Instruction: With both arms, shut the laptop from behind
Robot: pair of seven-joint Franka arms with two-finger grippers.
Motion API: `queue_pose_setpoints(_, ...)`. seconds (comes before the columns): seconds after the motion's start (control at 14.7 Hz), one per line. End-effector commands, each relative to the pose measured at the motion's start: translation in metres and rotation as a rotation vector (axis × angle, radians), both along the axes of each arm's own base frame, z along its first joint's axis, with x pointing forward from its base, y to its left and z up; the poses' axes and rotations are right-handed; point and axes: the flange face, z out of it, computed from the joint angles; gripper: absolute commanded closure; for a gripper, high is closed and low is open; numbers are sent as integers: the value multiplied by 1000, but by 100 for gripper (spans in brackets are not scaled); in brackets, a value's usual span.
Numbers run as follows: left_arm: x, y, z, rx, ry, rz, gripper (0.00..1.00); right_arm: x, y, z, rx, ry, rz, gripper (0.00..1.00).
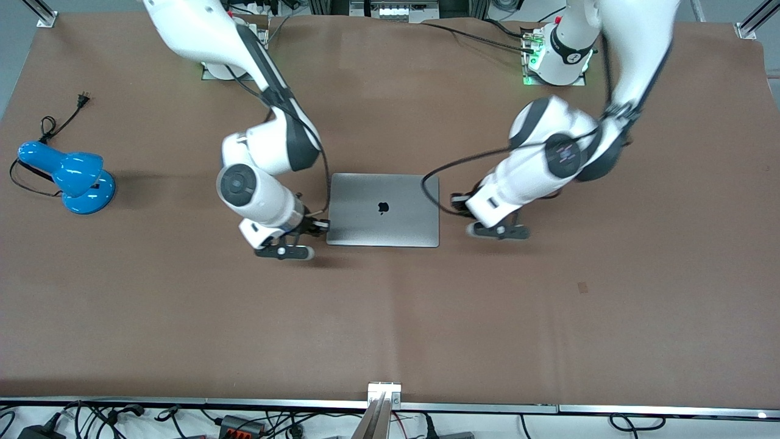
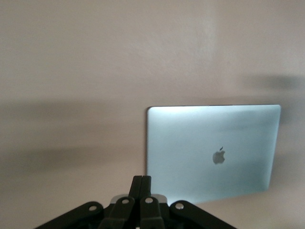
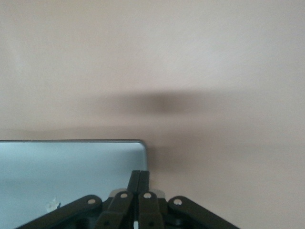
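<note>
A wide brown surface (image 1: 390,317) carries the work, with the two arm bases along its edge farthest from the front camera.

The laptop (image 1: 383,209) lies flat near the middle of the surface, lid down, the logo facing up. No screen or keys show in any view, so the lid reads as already shut. Its long axis runs from the right arm's end of the surface toward the left arm's end.

The right gripper (image 1: 318,227) sits at the laptop's short edge on the right arm's side, at or just beside the corner nearer the front camera. Its wrist view shows that rounded corner directly ahead of the fingers (image 3: 139,181), which are pressed together and hold nothing. Contact with the lid edge cannot be confirmed.

The left gripper (image 1: 458,205) stands apart from the opposite short edge, with a strip of bare surface between. Its fingers (image 2: 141,185) are likewise closed together and empty; its wrist view takes in the whole lid, which fits a greater stand-off.

Judgement: the right arm is the nearer of the two. The closing appears complete; what remains is probably clearing both arms away from the short edges.

A blue desk lamp (image 1: 73,177) stands well apart, toward the right arm's end.
</note>
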Motion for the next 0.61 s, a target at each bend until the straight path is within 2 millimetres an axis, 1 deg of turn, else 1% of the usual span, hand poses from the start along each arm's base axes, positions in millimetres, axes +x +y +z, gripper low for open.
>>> queue_pose_setpoints(0.0, -25, 40, 84, 92, -40, 22, 100, 5, -34, 64, -53, -22, 19, 98)
queue_pose_setpoints(0.07, -27, 61, 108, 101, -39, 54, 100, 10, -47, 88, -80, -14, 30, 93)
queue_pose_setpoints(0.14, -32, 76, 135, 113, -49, 74, 100, 17, -55, 112, -104, -10, 36, 79)
queue_pose_setpoints(0.2, -36, 88, 160, 125, -53, 89, 100, 24, -62, 138, -126, -9, 37, 39)
queue_pose_setpoints(0.27, -39, 97, 177, 134, -39, 93, 99, 28, -72, 155, -144, -11, 37, 0)
queue_pose_setpoints(0.34, -38, 108, 187, 140, -18, 90, 99, 32, -84, 170, -152, -17, 45, 0)
queue_pose_setpoints(0.41, -35, 121, 189, 143, -10, 101, 99, 36, -98, 180, -158, -20, 53, 0)
queue_pose_setpoints(0.48, -32, 129, 186, 141, -5, 95, 99, 41, -116, 193, -164, -33, 54, 0)
queue_pose_setpoints(0.54, -31, 131, 179, 141, 7, 79, 99, 45, -131, 201, -166, -46, 37, 0)
